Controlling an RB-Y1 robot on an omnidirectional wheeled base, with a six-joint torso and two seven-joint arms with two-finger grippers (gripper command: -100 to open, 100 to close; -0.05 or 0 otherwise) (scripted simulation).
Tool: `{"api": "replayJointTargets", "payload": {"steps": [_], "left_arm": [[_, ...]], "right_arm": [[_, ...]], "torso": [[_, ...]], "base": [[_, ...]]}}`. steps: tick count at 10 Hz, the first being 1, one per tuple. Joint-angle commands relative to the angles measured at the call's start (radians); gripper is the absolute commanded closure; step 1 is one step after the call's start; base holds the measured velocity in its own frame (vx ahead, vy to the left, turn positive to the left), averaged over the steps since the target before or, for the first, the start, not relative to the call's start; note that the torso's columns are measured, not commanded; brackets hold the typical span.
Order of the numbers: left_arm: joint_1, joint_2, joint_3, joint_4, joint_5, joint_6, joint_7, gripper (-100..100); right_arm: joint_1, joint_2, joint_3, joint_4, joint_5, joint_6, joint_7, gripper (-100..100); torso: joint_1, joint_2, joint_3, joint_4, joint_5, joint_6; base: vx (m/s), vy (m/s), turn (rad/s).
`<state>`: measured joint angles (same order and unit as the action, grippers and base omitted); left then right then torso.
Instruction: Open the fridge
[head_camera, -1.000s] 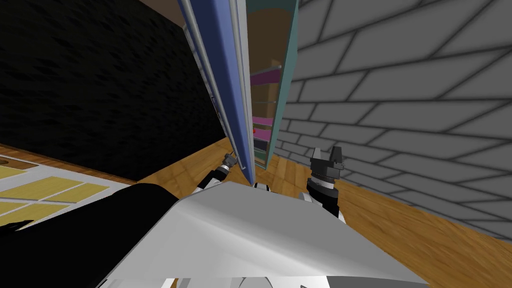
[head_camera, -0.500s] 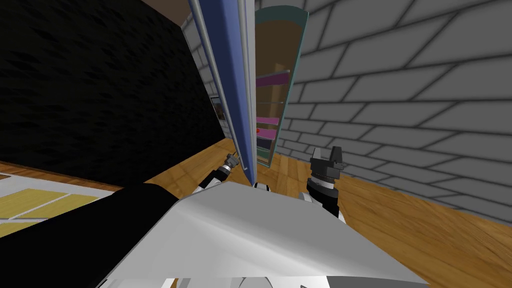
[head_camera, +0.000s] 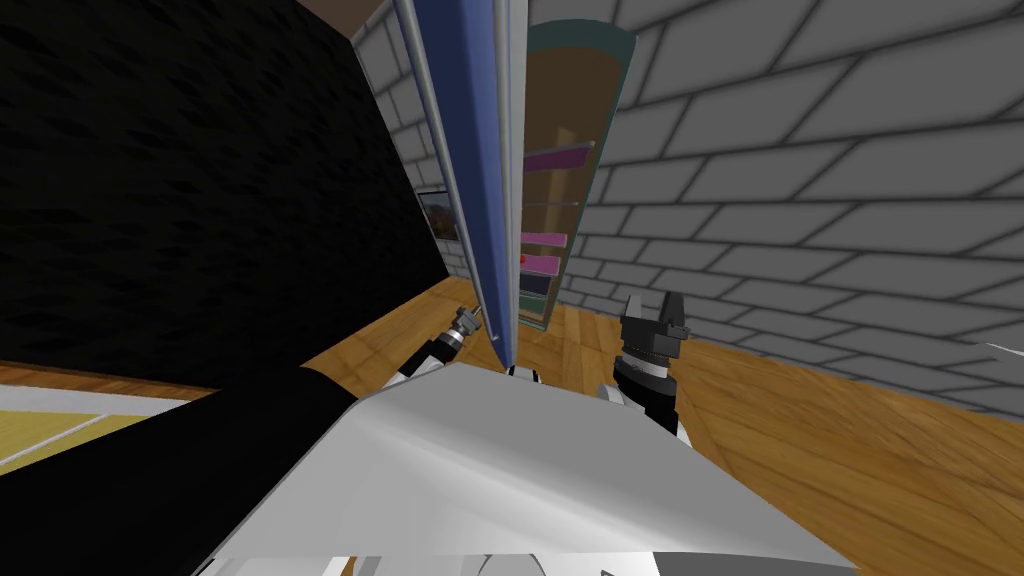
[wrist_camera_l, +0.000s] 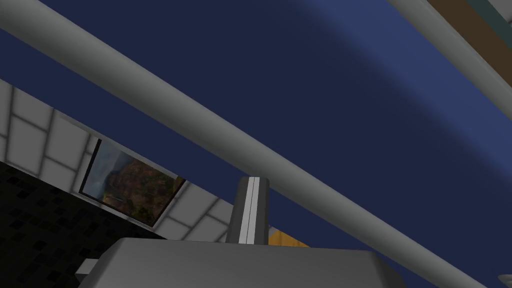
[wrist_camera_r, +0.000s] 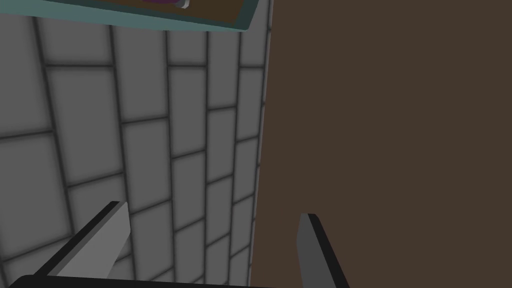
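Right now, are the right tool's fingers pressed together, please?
No, the right tool stands open, its two fingers well apart.

The fridge door (head_camera: 470, 150) is smooth matt blue, its handle (wrist_camera_l: 200, 126) smooth plain grey; the floor (head_camera: 820, 430) is grained wooden planks.

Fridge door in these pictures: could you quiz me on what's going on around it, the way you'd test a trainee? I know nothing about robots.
1. True or false: the blue fridge door is fully closed.
2. The right gripper is: A) open and holding nothing; B) shut on a bottle; C) shut on a shelf.
3. Fill in: the left gripper, its fingers pressed together, sits right beside the door's long grey ____.

Key
1. False: the door stands ajar, and the shelves inside show past its edge.
2. A.
3. handle.
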<state>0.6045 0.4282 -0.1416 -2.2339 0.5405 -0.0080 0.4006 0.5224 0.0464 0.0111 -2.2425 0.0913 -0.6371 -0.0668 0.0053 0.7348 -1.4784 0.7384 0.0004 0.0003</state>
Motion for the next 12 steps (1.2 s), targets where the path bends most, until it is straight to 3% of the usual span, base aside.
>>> {"api": "replayJointTargets", "payload": {"steps": [1, 2, 6, 7, 9, 10, 12], "left_arm": [[-0.003, 0.018, -0.011, 0.002, 0.003, -0.011, 0.002, 100], [-0.007, 0.000, -0.029, 0.030, 0.017, -0.016, 0.017, -100], [-0.013, -0.043, -0.067, 0.095, 0.047, -0.018, 0.051, -100], [-0.012, -0.022, -0.057, 0.090, 0.049, -0.028, 0.052, -100], [-0.008, -0.021, -0.058, 0.086, 0.051, -0.022, 0.055, -100], [-0.006, -0.021, -0.060, 0.085, 0.052, -0.019, 0.056, 100], [-0.003, -0.001, -0.080, 0.078, 0.054, -0.021, 0.057, 100]], "right_arm": [[0.000, 0.000, 0.000, 0.000, 0.000, 0.000, 0.000, 0], [0.000, 0.000, 0.000, 0.000, 0.000, 0.000, 0.000, 0], [0.001, 0.001, 0.000, 0.000, 0.000, 0.000, 0.000, 0], [0.001, 0.001, 0.000, 0.000, 0.000, 0.000, 0.000, 0], [0.001, 0.001, 0.000, 0.000, 0.000, 0.000, 0.000, 0], [0.000, 0.001, 0.000, 0.000, 0.000, 0.000, 0.000, 0], [0.000, 0.000, 0.000, 0.000, 0.000, 0.000, 0.000, 0]], "torso": [[0.000, 0.003, 0.003, 0.000, 0.001, 0.000], [-0.013, 0.000, 0.001, -0.001, -0.002, -0.001], [-0.006, -0.001, 0.000, -0.002, 0.000, 0.001], [-0.005, 0.002, 0.002, -0.001, 0.000, 0.000], [-0.004, 0.000, 0.001, 0.000, -0.001, -0.001], [-0.003, 0.000, 0.000, 0.000, 0.000, -0.001], [0.004, 0.004, 0.002, 0.002, -0.002, 0.000]], "base": [[-0.073, 0.155, -0.050], [0.000, 0.040, -0.040], [0.033, -0.003, -0.043], [0.020, -0.003, -0.009], [0.065, -0.022, 0.002], [-0.010, -0.015, -0.009], [-0.061, 0.166, -0.107]]}}
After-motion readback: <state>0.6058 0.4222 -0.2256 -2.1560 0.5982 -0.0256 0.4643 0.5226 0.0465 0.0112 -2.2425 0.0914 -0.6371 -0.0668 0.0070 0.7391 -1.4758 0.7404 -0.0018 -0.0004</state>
